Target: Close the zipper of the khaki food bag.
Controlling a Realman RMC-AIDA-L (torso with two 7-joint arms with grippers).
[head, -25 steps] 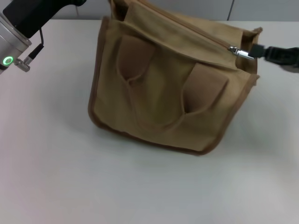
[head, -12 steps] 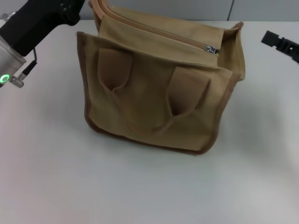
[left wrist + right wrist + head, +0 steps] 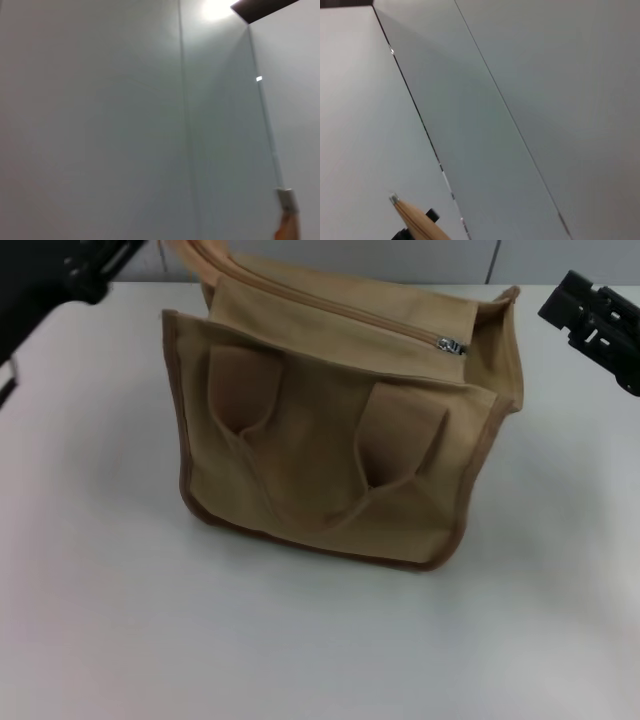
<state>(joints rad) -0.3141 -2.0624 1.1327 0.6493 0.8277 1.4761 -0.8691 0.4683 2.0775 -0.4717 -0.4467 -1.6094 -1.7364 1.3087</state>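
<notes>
The left gripper (image 3: 75,265) sat raised at the table's (image 3: 120,640) far left corner, whether clenched or released I could not tell. The bag (image 3: 340,430) stood mid-table, its zipper (image 3: 330,312) drawn across the top, pull tab (image 3: 452,345) near the right end. The right gripper (image 3: 595,320) hung off to the right, grasping nothing, apart from the bag; its finger spread was unclear.

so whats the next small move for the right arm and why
Probably pull the right tool farther back. The zipper pull sits at the bag's right end with the zip line shut along the khaki food bag, and both tools are off it.
</notes>
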